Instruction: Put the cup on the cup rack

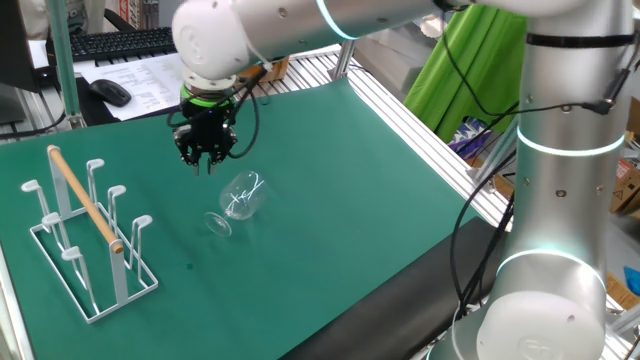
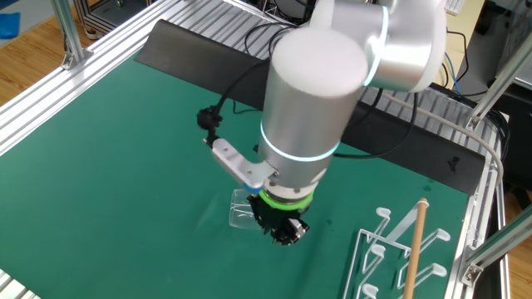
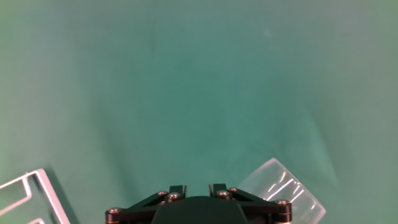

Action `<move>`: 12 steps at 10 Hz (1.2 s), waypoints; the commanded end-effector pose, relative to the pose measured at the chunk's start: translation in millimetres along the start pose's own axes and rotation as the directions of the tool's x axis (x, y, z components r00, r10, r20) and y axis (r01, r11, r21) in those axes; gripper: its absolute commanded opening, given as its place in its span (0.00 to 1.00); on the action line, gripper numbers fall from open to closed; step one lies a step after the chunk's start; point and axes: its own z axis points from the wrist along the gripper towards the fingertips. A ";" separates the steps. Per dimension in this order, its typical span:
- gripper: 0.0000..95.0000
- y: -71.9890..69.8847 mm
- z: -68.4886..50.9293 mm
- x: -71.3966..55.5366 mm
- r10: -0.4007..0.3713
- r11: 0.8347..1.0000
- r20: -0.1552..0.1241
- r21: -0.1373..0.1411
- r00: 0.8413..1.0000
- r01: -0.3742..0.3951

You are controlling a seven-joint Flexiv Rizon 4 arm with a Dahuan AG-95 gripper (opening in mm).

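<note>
The cup (image 1: 238, 201) is seen lying on its side on the green mat (image 1: 330, 200), not upright. In one fixed view its long axis is laid on a diagonal: the round foot is turned toward the lower left, in the direction of the cup rack (image 1: 88, 238), and the open rim of the bowl is pointed toward the upper right. In the hand view only the bowl's rim end (image 3: 285, 190) is shown, at the lower right corner, just beside the gripper body. In the other fixed view the cup (image 2: 243, 208) is partly hidden behind the arm's wrist.

The gripper (image 1: 207, 152) is held above the mat, just up and left of the cup and apart from it; nothing is held by it. Its fingers are seen close together in one fixed view, but whether they are fully pressed together cannot be told from any view.

The cup rack is stood well to the left of the cup in one fixed view, with white upright pegs and a slanted wooden rod (image 1: 87, 200) across it. A corner of its wire base (image 3: 37, 196) is shown at the lower left of the hand view. A keyboard (image 1: 120, 42) and a mouse (image 1: 109, 92) are seen beyond the mat.
</note>
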 end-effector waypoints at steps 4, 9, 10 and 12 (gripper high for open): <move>0.20 2.7 1.3 -3.4 0.004 0.999 -0.023 0.036 1.000 -0.003; 0.20 -9.2 -18.6 4.2 -0.024 0.997 -0.085 0.069 0.996 0.030; 0.20 -12.1 -19.9 5.4 -0.023 0.996 -0.089 0.083 0.996 0.030; 0.20 -22.4 -22.9 9.3 0.024 0.990 -0.126 0.142 0.992 -0.006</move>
